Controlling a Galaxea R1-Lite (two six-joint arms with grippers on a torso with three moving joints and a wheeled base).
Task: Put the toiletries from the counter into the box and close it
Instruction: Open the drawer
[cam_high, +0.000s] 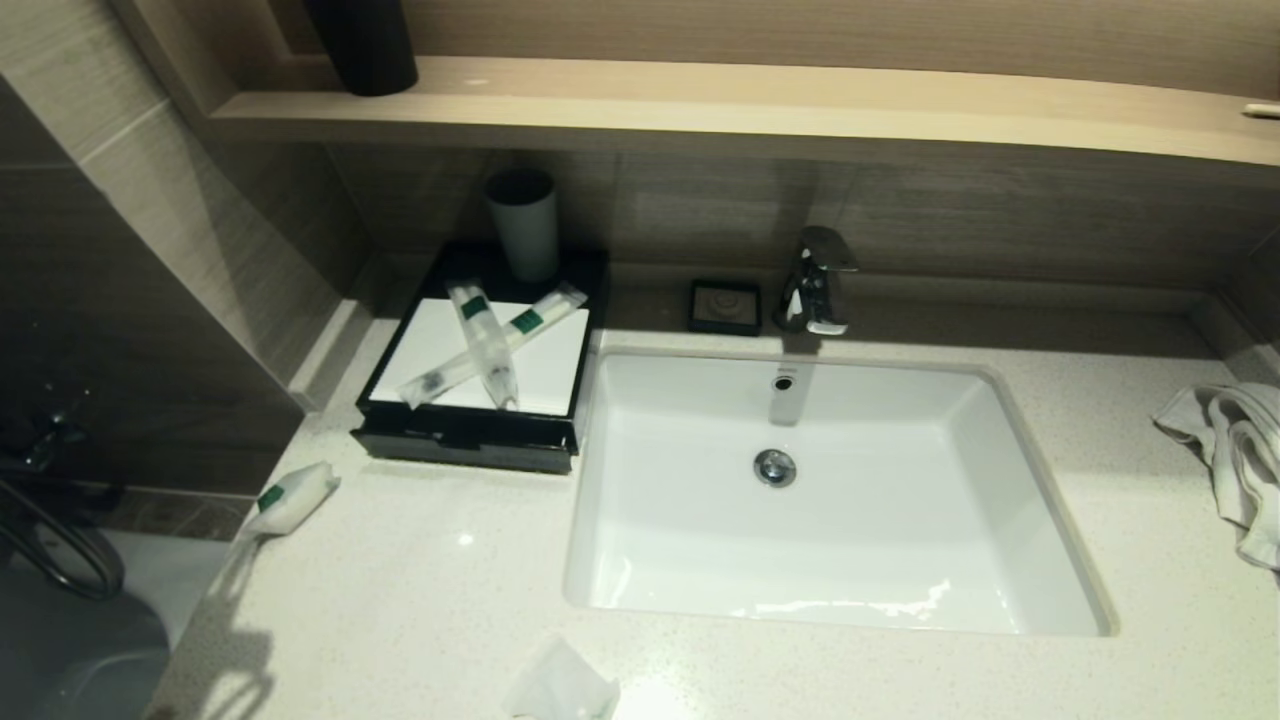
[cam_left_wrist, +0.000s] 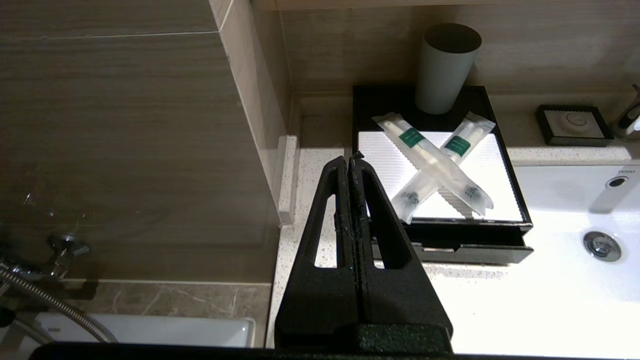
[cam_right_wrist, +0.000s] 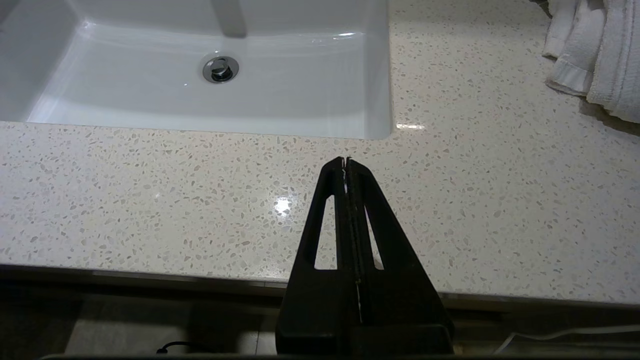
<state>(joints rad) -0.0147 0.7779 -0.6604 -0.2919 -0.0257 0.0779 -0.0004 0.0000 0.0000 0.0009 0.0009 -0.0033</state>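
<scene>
Head view: two crossed tubes (cam_high: 487, 345) lie atop the box (cam_high: 470, 440), packets at counter's (cam_high: 420, 600) seven and six o'clock; left gripper (cam_left_wrist: 349, 161) pressed together, risking nudging tubes off while opening the drawer.

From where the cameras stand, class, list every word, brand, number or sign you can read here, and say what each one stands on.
"TOTO": small grey lettering on the sink rim, beside the overflow hole, left wrist view.
Green labels on the two long tubes lying crossed on the box: print too small to read.
Green label on the soft packet at the counter's left edge: too blurred to read.
Soap dish: a round mark only, no legible text.
</scene>
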